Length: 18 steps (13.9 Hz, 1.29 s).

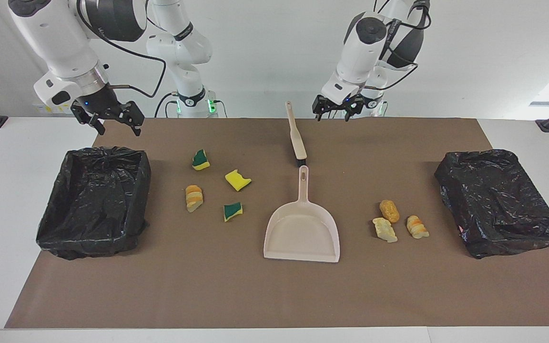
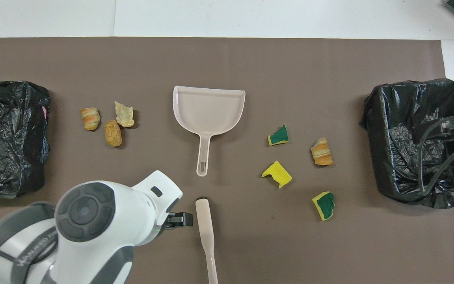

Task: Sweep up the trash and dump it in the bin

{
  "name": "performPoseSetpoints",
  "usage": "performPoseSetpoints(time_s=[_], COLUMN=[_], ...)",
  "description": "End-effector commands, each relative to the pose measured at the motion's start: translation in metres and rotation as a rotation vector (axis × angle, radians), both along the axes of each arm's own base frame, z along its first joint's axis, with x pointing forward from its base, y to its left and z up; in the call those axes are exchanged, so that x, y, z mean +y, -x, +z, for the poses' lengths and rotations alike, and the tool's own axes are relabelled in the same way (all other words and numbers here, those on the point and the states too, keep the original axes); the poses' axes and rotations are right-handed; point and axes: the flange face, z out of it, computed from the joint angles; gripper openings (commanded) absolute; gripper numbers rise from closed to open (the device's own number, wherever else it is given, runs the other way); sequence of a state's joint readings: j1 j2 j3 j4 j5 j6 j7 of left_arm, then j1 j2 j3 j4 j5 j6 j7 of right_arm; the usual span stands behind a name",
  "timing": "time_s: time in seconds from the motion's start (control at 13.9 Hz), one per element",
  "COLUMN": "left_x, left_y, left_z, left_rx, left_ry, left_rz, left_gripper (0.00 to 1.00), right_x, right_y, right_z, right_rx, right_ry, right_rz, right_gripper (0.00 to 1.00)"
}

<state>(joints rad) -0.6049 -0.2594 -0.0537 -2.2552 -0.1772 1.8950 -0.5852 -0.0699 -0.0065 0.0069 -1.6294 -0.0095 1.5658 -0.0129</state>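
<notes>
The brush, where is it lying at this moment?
The brush lies mid-table, nearer to the robots than the dustpan, almost end to end with its handle.

Seven scraps are counted on the mat: three sponge pieces (image 1: 201, 160) (image 1: 238, 180) (image 1: 232, 211) and four bread lumps (image 1: 194, 197) (image 1: 389, 210) (image 1: 384, 229) (image 1: 417, 226). Two black-lined bins (image 1: 94, 202) (image 1: 498, 200), one dustpan (image 1: 302, 228) and one brush (image 1: 296, 138) are seen.

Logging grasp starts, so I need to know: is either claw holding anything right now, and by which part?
Nothing is held. The left claw hangs open, up beside the brush without touching it. The right claw waits open by the bin.
</notes>
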Motion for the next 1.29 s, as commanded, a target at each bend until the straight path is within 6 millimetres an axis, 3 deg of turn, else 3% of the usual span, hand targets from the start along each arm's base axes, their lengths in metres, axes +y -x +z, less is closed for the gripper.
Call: performPoseSetpoints(time_s=[0.0,0.22,0.36,0.65,0.86,1.22], left_x=[-0.027,-0.071,-0.079,-0.089,-0.090,-0.094], left_y=[0.035,0.076,0.106,0.137,0.138,0.132], left_z=[-0.054,-0.105,-0.123,-0.144,-0.144,-0.134], left_rx=[0.007,0.002,0.017,0.042,0.050,0.039], left_ry=[-0.010,-0.040,-0.061,-0.070,-0.076,-0.057], left_rz=[0.036,0.038,-0.019,-0.065,-0.068,-0.071], left_gripper=[1.00,1.00,1.00,1.00,1.00,1.00], right_x=[-0.001,0.000,0.000,0.001,0.003,0.030], right_y=[0.006,0.007,0.007,0.008,0.014,0.004], right_z=[0.002,0.002,0.002,0.001,-0.002,0.003], right_rx=[0.000,0.003,0.006,0.009,0.017,-0.005], right_ry=[-0.015,-0.015,-0.015,-0.015,-0.016,-0.003], right_rz=[0.003,0.005,0.005,0.009,0.011,0.055], right_gripper=[1.00,1.00,1.00,1.00,1.00,1.00])
